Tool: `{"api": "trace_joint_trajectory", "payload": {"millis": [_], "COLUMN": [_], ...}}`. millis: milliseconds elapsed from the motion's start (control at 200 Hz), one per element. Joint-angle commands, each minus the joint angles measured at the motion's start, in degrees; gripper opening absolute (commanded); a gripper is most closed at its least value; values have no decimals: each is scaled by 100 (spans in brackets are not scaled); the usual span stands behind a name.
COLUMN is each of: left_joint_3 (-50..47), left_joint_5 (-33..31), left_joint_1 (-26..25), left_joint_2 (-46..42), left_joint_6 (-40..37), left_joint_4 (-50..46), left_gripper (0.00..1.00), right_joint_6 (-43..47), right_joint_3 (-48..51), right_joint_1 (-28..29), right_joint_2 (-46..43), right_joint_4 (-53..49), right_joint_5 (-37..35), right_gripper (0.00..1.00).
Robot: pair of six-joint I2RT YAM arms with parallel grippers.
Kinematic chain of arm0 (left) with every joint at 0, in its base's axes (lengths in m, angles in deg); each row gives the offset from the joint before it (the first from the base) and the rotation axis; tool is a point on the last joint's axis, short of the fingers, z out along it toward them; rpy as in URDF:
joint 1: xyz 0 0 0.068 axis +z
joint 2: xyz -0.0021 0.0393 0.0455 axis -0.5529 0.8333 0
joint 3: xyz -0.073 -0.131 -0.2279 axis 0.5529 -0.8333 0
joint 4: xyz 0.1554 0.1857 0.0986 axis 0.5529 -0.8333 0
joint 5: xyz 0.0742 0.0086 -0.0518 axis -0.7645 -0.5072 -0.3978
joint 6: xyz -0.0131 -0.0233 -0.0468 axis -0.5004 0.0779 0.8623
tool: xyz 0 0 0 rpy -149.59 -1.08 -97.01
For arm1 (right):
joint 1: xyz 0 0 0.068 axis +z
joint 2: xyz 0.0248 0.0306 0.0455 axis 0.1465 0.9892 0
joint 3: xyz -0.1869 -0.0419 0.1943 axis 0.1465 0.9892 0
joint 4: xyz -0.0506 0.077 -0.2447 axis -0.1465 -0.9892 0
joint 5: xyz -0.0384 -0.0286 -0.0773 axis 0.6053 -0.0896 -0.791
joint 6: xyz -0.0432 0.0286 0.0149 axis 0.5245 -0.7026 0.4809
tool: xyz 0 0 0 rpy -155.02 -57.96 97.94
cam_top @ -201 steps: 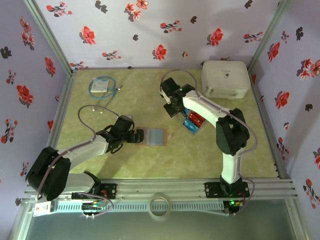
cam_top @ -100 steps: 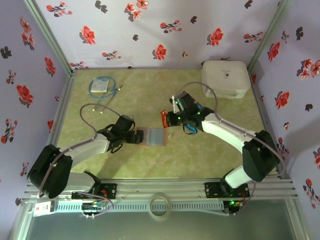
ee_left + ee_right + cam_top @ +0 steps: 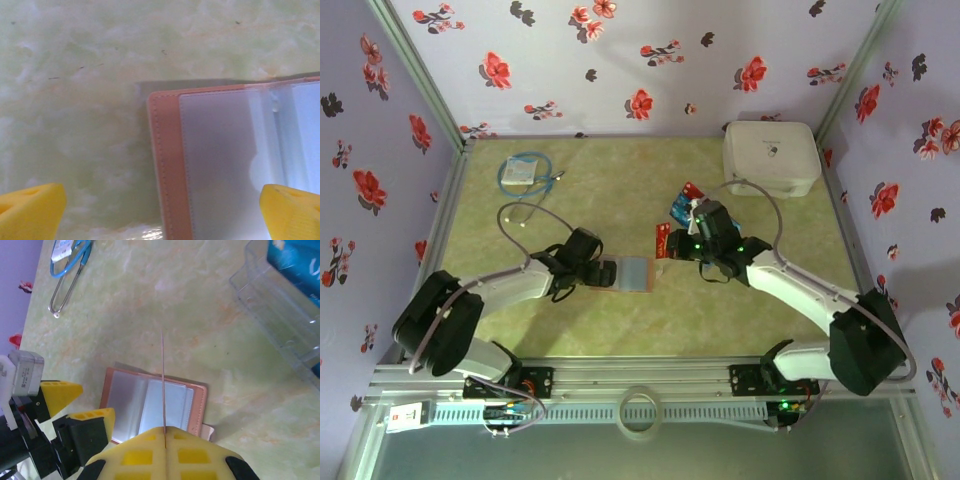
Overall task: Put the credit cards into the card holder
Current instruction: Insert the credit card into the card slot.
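Insertion step under way: right gripper (image 3: 164, 429) clamps one red credit card (image 3: 663, 240) edge-on over the open card holder (image 3: 125, 405) at frame centre, left gripper (image 3: 160, 212) spread wide astride its edge; next move calls for pocket alignment.

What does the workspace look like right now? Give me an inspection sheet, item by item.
Surface: green marbled table, no spills seen.
Job's things: holder lies open, pockets up; one card held edge-on near its right edge; other cards in the clear tray.
Clutter: white case, stethoscope, ring on the front rail.
Grippers: left gripper open at the holder's left end; right gripper shut on the card.
Cables: grey loops on both arms, hanging free.
Surroundings: floral walls, nothing else seen.
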Motion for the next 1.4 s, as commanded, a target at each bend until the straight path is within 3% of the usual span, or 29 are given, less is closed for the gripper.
{"api": "trace_joint_trajectory", "payload": {"millis": [0,285,650,1115,1390], "left_joint_3": [217,328,386,353,419], "left_joint_5": [-23,-65,-244,-968,-1237], "left_joint_1": [-138,-524,-1071,-824,-524], "left_joint_2": [176,450,364,-202,-303], "left_joint_6": [188,537,947,820,329], "left_joint_4": [86,215,295,-667,-877], "left_gripper": [100,100,100,100,100], "right_joint_6": [-1,137,182,-69,-458], "right_joint_3": [178,364,477,512,773], "right_joint_1": [-186,-609,-712,-697,-399], "right_joint_2": [-238,-500,-553,-461,26], "right_joint_4": [-129,-279,-260,383,1687], "right_joint_5": [-94,118,232,855,1357], "right_gripper": [0,0,0,1,0]}}
